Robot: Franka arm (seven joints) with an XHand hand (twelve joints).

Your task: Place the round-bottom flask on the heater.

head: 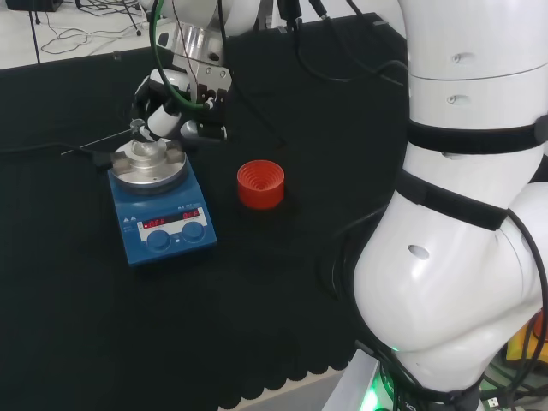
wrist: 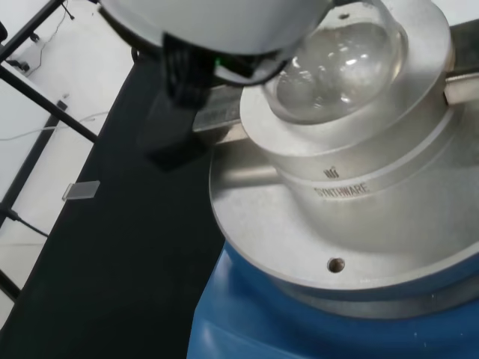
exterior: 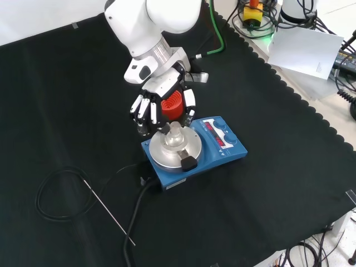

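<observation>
Hand [exterior: 161,108] above heater [exterior: 194,146], fingers [exterior: 146,113] curled around neck of round-bottom flask [wrist: 340,63]. Flask bulb seated in metal block [wrist: 359,187]. Red stand [head: 260,184] right of heater, head view.

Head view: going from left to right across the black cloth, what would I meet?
The thin metal rod → the blue heater, with the round-bottom flask on its metal plate and the robot hand over it → the red ribbed stand → the arm's big white links.
</observation>
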